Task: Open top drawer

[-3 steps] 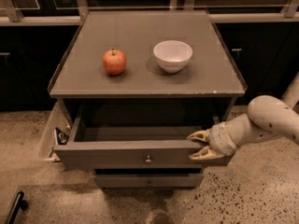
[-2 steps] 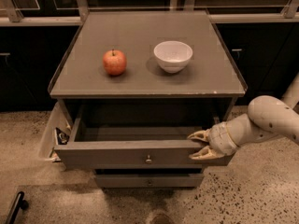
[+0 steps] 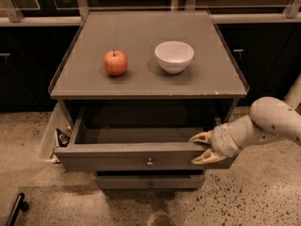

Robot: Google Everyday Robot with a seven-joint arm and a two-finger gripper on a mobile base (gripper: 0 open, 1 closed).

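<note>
**Hanging at the drawer's right end**

So the top drawer (image 3: 127,157) sits pulled well out, stretching left from the claw (image 3: 203,148). The claw's spread open, straddling the front panel. Apple (image 3: 115,62) and bowl (image 3: 174,55) sit on the bench (image 3: 211,81) above-left of it.

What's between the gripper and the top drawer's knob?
Only bare grey front of the top drawer, in the camera view; the gripper sits at its right end.

arm (image 3: 263,124): white, rounded | gripper (image 3: 193,150): 2 cream fingers (image 3: 202,137) apart, at top drawer (image 3: 117,157) right end
</note>
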